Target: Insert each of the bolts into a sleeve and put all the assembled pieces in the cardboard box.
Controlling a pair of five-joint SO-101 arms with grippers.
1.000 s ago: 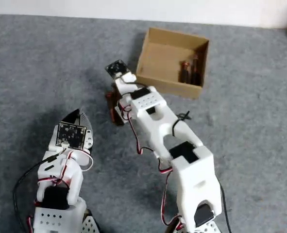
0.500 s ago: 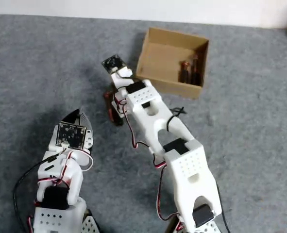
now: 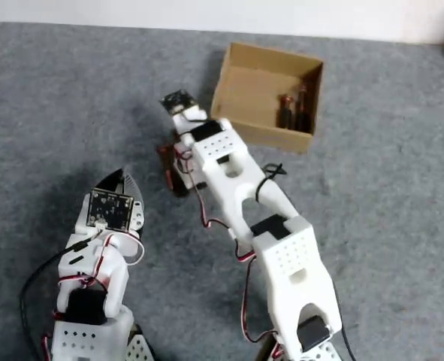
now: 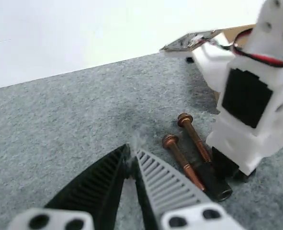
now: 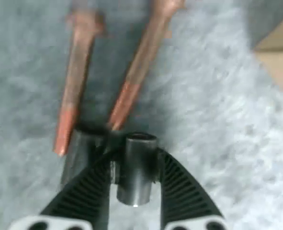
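- One open brown cardboard box [image 3: 252,129] sits at the far side of the grey carpeted table [image 3: 64,90], with a couple of dark assembled pieces [image 3: 295,111] standing in one corner. The loose parts lie just beside its near wall.
- Right up on those parts is the white right arm [image 3: 237,180]. Its right gripper [image 5: 134,158] looks clamped on a short black tube sleeve [image 5: 136,172], one ribbed finger on each side.
- Way back from all of this, the left gripper [image 4: 132,152] has its jaws pressed together with nothing between them. It's well apart from the parts, so the right arm is clearly the nearer one.
- Flat on the carpet are two long copper-coloured metal bolts [image 5: 141,72], heads pointing away from the right claw and threaded tips pointing back at it.
- Here's the bit that matters imo: the held sleeve's open mouth faces the bolt tips, and the closer bolt's tip lies just beside that mouth, not in it. That bolt's long axis is also angled off the sleeve's axis, so I'd guess they need lining up before anything slides in.
- Smallest thing: a second black sleeve [image 5: 81,153] lies just beside the held one, near the other bolt [image 5: 76,81] tip.
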